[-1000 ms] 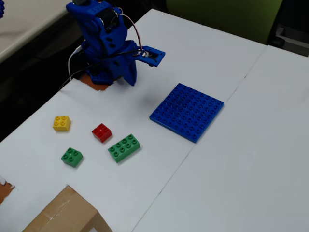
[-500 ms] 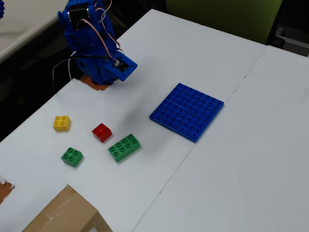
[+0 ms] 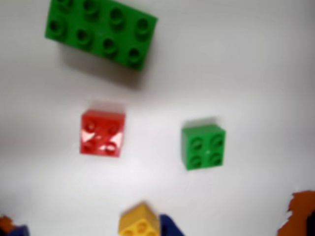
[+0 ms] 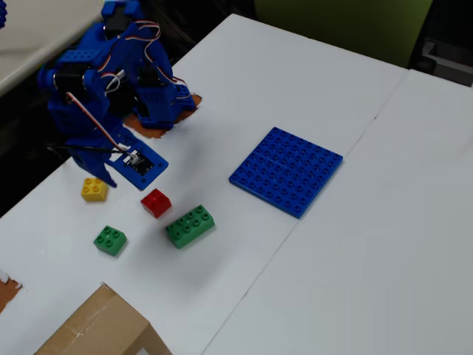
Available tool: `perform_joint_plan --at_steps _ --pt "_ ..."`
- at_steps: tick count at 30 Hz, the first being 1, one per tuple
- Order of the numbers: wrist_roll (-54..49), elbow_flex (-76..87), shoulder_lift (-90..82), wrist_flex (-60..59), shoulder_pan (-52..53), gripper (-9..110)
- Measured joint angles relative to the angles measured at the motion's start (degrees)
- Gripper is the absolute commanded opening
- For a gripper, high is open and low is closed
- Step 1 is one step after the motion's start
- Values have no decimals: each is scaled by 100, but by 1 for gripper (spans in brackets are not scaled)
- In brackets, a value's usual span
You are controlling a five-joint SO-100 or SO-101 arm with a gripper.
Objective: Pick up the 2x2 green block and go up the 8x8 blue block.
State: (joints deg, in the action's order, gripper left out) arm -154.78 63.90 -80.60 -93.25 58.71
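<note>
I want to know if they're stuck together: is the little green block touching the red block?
Apart. The wrist view shows bare white table between the little green block and the red block; the fixed view shows the same gap.

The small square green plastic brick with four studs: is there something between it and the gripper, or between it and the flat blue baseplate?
The small green four-stud brick lies free. Toward the flat blue baseplate, the small red brick and the long green eight-stud brick lie roughly between. The gripper's tips can be seen by the yellow brick.
</note>
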Motion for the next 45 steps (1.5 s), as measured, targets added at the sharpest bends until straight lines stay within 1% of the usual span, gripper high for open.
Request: perform_joint_plan --at_steps 3,6,10,16,26,34,45 --pt "-677 -316 571 483 255 33" --pt "-1283 -1002 1195 615 545 33" --pt "-1687 -1503 1758 896 694 32" --pt "-1591 -2127 2399 1081 606 32" --pt "-1134 -2232 2962 1125 360 33" --pt "-958 -2232 3006 835 360 34" --pt "-958 -2259 3155 870 369 32"
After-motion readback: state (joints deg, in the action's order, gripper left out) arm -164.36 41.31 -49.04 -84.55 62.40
